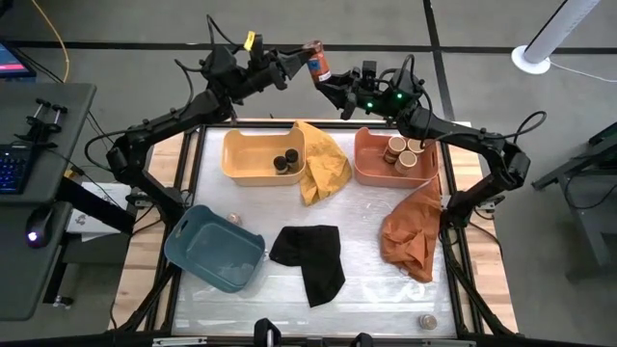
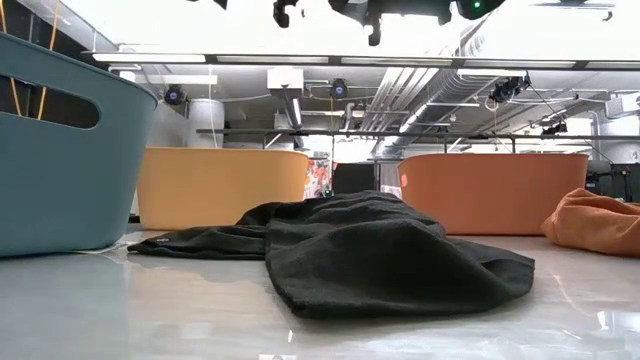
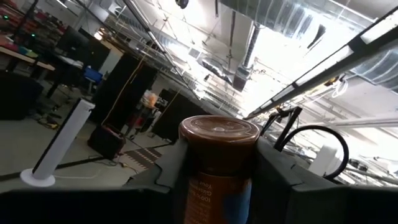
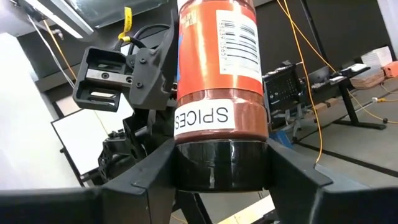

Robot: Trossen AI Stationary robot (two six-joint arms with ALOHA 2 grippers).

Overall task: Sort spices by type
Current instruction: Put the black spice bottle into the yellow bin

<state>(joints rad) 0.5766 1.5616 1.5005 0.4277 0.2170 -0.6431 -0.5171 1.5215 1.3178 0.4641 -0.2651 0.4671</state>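
Spice jar (image 1: 317,63) between both end effectors, above yellow tray (image 1: 253,160).

we are in a robotics lab or workshop: bare silver ducts (image 2: 470,85) and strip lights (image 2: 170,58) run across an open ceiling, a desk with a keyboard (image 1: 12,166) and mouse (image 1: 36,234) stands left of our bench (image 1: 366,241), and cables (image 1: 434,39) cross the grey floor.
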